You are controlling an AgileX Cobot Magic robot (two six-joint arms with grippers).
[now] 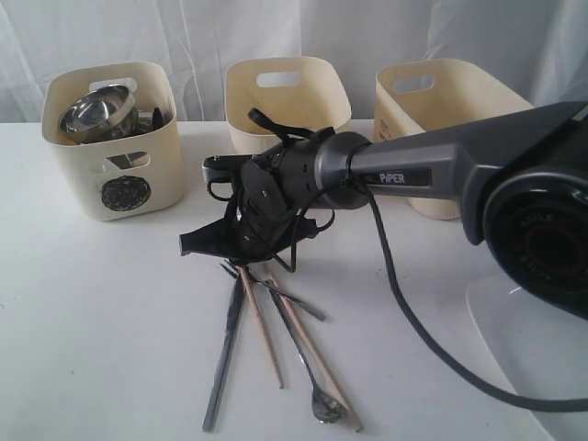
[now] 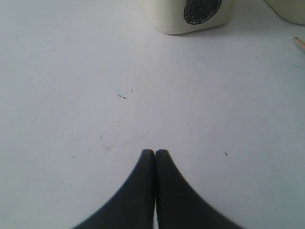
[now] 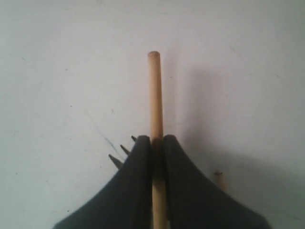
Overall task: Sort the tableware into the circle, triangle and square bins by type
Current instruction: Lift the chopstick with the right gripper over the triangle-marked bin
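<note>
in the middle of the worktop [image 1: 92, 322], one wooden chopstick [image 3: 154, 95] is sitting tight between the fingers of the right end effector [image 3: 155, 139], which is squeezing it. its round tip is sticking out past them. the fork [image 3: 119, 155] is peeking out just beside the fingers, and the other chopstick [image 3: 219, 177] is showing on the far side. the knife [image 1: 223, 358] and the spoon [image 1: 323, 407] are lying close by. off to the left, the circle bin [image 1: 83, 175] is holding a steel bowl [image 1: 92, 115]. a middle bin [image 1: 287, 106] and a right bin [image 1: 441, 110] are standing behind. the left end effector [image 2: 155, 152] is hanging closed and empty over bare worktop.
</note>
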